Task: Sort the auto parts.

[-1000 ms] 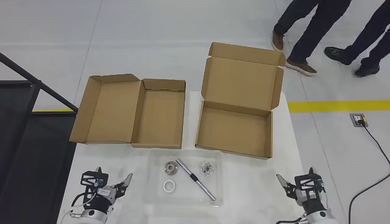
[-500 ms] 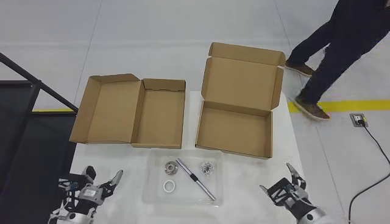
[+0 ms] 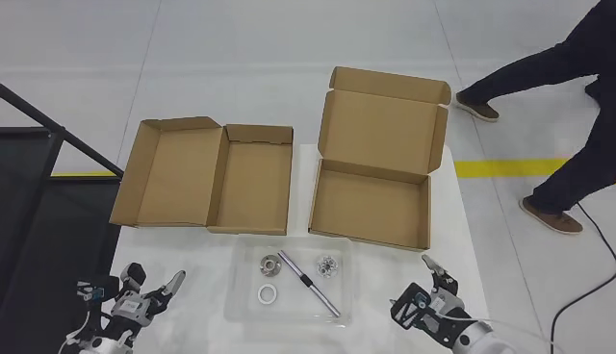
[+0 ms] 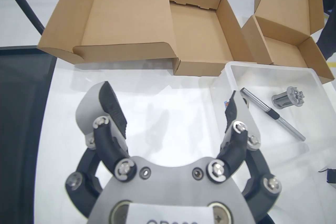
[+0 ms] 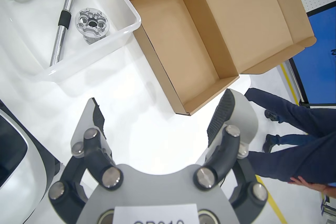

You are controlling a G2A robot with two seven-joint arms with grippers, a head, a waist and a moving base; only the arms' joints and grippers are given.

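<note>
A clear plastic tray (image 3: 241,291) at the table's front middle holds a metal ring (image 3: 268,295), a flanged hub (image 3: 269,265), a long rod with a black band (image 3: 309,282) and a toothed round part (image 3: 327,266). My left gripper (image 3: 156,275) stands open left of the tray, nothing between its fingers; in its wrist view (image 4: 169,91) one fingertip is next to the tray wall (image 4: 270,66), with the rod (image 4: 273,114) and toothed part (image 4: 288,99) beyond. My right gripper (image 3: 410,283) is open right of the tray; it (image 5: 160,99) hangs over bare table.
Two open cardboard boxes stand behind the tray, a flat-lidded one (image 3: 252,181) at the left and one with a raised lid (image 3: 371,208) at the right. A dark surface (image 4: 23,104) borders the table's left edge.
The left gripper has shifted left toward the table's front corner. The right gripper has moved left, closer to the tray, and turned. Both stay open.
</note>
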